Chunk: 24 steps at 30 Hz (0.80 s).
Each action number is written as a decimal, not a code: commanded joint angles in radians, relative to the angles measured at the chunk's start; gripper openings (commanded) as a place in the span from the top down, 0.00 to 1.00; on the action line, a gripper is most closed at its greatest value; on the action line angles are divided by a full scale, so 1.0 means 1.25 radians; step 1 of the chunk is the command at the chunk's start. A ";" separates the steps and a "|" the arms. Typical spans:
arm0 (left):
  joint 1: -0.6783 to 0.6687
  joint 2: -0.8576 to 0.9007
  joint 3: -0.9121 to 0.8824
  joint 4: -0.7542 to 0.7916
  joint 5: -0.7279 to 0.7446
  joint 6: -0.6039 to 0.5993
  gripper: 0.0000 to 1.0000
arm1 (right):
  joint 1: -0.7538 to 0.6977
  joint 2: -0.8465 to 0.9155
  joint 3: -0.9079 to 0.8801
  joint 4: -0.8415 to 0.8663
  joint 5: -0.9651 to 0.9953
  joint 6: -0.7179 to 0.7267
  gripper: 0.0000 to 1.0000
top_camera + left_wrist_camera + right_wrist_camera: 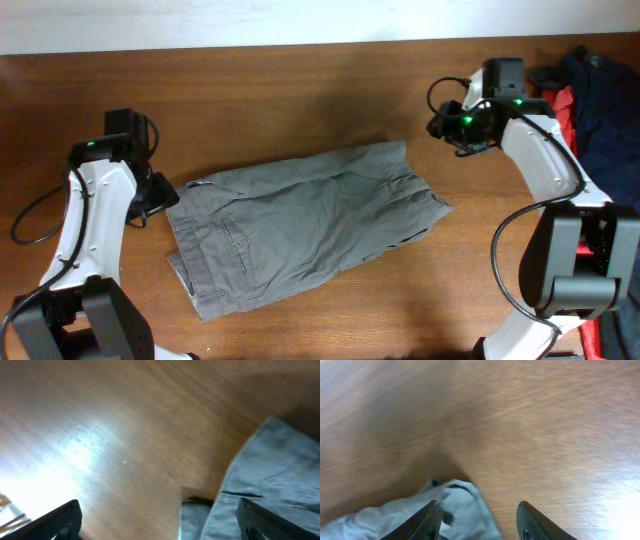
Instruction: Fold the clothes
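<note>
Spread left pincer (159,512) and right pincer (479,512) flank shorts' (300,225) opposite edges over table (300,90).

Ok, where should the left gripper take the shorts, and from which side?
Probably the far corner of the waistband, coming in from the left: the shorts lie flat, and that corner sticks out right beside the open left gripper.

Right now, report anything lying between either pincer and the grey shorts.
Nothing visible does. The left pincer hangs open at the waistband edge of the shorts, the right pincer open near a leg hem, only bare table between. The red garment and navy garments lie off to the right.
</note>
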 commanded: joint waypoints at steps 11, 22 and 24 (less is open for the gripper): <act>-0.105 -0.054 -0.009 0.077 0.281 0.134 1.00 | 0.065 -0.048 0.004 -0.283 -0.232 -0.240 0.96; -0.205 -0.050 -0.266 0.257 0.280 0.124 1.00 | 0.267 -0.046 -0.190 -0.223 0.095 -0.121 0.95; -0.205 -0.050 -0.305 0.284 0.280 0.099 0.99 | 0.259 -0.046 -0.247 -0.178 0.124 -0.071 0.95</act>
